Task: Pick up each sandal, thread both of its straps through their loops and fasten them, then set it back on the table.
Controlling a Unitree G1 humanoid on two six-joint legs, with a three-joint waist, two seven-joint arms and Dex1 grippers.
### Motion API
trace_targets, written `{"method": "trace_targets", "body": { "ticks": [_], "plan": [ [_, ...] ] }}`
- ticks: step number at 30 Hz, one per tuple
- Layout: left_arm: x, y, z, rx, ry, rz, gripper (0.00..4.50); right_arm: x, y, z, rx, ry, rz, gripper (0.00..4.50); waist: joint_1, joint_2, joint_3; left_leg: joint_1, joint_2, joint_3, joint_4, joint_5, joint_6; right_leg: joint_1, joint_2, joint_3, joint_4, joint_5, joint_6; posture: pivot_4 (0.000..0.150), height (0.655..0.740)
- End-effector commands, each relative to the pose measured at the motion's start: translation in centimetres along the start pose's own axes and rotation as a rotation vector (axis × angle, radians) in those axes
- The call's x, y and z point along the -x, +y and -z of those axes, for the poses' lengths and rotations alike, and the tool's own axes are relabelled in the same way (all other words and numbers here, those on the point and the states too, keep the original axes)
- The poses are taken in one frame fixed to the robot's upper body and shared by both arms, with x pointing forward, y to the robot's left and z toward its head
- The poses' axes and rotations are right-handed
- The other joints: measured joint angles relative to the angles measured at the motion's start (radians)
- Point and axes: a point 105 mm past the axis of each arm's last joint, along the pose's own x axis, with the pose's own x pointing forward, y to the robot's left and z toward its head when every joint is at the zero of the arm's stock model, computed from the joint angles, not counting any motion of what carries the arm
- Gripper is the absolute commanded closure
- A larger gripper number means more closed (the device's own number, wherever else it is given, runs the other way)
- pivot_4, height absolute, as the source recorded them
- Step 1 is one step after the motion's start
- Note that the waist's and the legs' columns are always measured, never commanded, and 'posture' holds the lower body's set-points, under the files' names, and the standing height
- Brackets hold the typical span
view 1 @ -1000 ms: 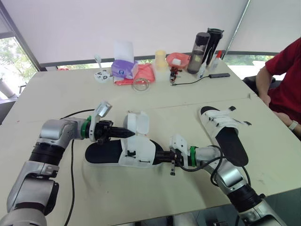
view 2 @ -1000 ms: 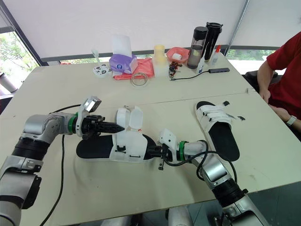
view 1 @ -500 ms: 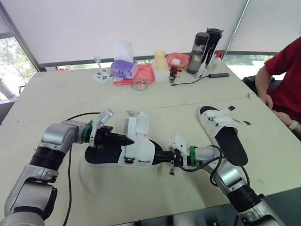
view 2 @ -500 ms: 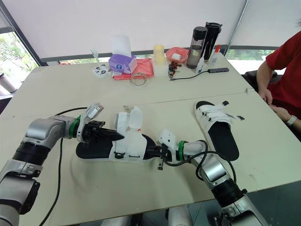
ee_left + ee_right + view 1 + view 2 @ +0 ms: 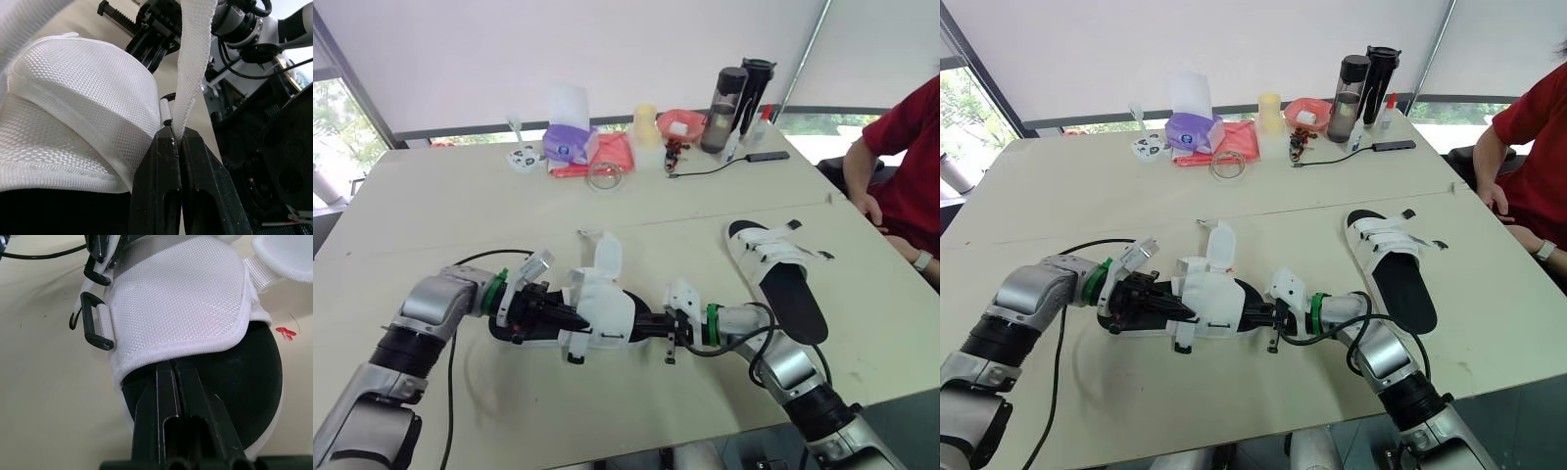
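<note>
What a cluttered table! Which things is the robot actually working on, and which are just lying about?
In the job: near sandal, its strap pinched in the left gripper, right gripper at its sole; far sandal.
Lying about: tissue box, bottles, tape roll, cable.

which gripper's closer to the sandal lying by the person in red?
Right. The right gripper is at the near sandal's end facing the far sandal; the left gripper pinches a strap on the near sandal's opposite side.
</note>
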Motion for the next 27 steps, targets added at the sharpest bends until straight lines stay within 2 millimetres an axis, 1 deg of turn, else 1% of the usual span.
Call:
{"method": "trace_targets", "body": {
  "ticks": [1, 2, 6, 7, 9, 10, 12, 18, 21, 24, 27],
  "plan": [
    [0.5, -0.4, -1.1, -0.01, -0.068, -0.018, 2.67, 0.7, -1.2, 4.6, -0.093, 0.171, 0.102, 4.5, 0.0, 0.0, 0.0, 0.0, 0.0, 0.0, 0.0, 0.0, 0.0, 0.0, 0.0, 0.0, 0.0, 0.0, 0.0, 0.15, 0.74],
    [0.7, -0.5, -1.3, -0.005, -0.082, -0.022, 2.25, 0.6, -1.2, 4.6, -0.093, 0.171, 0.1, 4.5, 0.0, 0.0, 0.0, 0.0, 0.0, 0.0, 0.0, 0.0, 0.0, 0.0, 0.0, 0.0, 0.0, 0.0, 0.0, 0.15, 0.74],
    [1.3, -0.8, -1.9, 0.0, -0.125, -0.047, 0.22, 0.4, -1.2, 4.6, -0.091, 0.171, 0.093, 4.5, 0.001, 0.0, 0.0, 0.0, 0.001, 0.0, 0.0, 0.0, 0.0, 0.0, 0.0, -0.001, 0.0, 0.0, -0.001, 0.15, 0.74],
    [1.7, -1.3, -2.2, 0.002, -0.144, -0.051, 0.04, 0.3, -1.2, 4.6, -0.089, 0.172, 0.086, 4.5, 0.001, 0.0, 0.0, 0.0, 0.001, 0.0, 0.0, 0.0, 0.0, 0.0, 0.0, -0.002, 0.0, 0.0, -0.001, 0.15, 0.74],
    [2.3, -2.1, -2.7, 0.006, -0.168, -0.053, 0.04, 0.1, -1.1, 4.6, -0.086, 0.172, 0.078, 4.5, -0.001, 0.0, 0.0, 0.0, 0.001, 0.0, 0.0, 0.0, 0.0, 0.0, 0.0, -0.002, 0.0, 0.001, -0.001, 0.15, 0.74],
    [2.8, -3.1, -2.6, 0.005, -0.169, -0.051, 0.04, 0.0, -1.2, 4.6, -0.084, 0.173, 0.075, 4.5, -0.003, 0.0, 0.0, 0.0, 0.002, 0.0, 0.0, 0.0, 0.0, 0.0, 0.0, -0.002, 0.0, 0.001, -0.001, 0.15, 0.74],
    [3.2, -4.4, -2.3, 0.009, -0.161, -0.052, 0.04, -0.1, -1.3, 4.7, -0.082, 0.175, 0.073, 4.5, -0.005, -0.001, 0.0, 0.0, 0.002, 0.0, 0.0, 0.0, 0.0, -0.003, 0.0, -0.002, 0.0, 0.002, -0.003, 0.15, 0.74],
    [3.4, -7.1, 0.6, 0.071, -0.095, -0.071, 0.04, -0.3, -1.2, 4.8, -0.078, 0.175, 0.063, 4.5, -0.009, 0.0, 0.0, 0.002, 0.003, 0.0, -0.001, 0.0, 0.0, -0.005, 0.0, -0.003, 0.0, 0.003, -0.005, 0.15, 0.74],
    [2.9, -7.5, 2.0, 0.077, -0.065, -0.094, 0.04, -0.4, -1.2, 4.9, -0.077, 0.174, 0.057, 4.5, -0.005, 0.0, 0.0, 0.002, 0.003, 0.0, -0.002, 0.0, 0.0, -0.005, 0.0, -0.003, -0.001, 0.003, -0.005, 0.15, 0.74],
    [2.4, -6.7, 2.9, 0.09, -0.093, -0.147, 0.04, -0.6, -1.2, 4.9, -0.074, 0.172, 0.051, 4.5, -0.006, 0.002, 0.0, 0.001, 0.003, 0.0, -0.002, 0.0, 0.0, -0.004, 0.0, -0.003, -0.004, 0.003, -0.005, 0.15, 0.74],
    [2.0, -6.1, 3.6, 0.08, -0.085, -0.176, 0.04, -0.7, -1.2, 4.8, -0.072, 0.17, 0.049, 4.5, -0.008, 0.002, 0.0, -0.002, 0.006, 0.0, -0.007, 0.0, 0.0, -0.004, 0.003, -0.004, -0.016, 0.003, -0.005, 0.15, 0.74]
  ]
}}
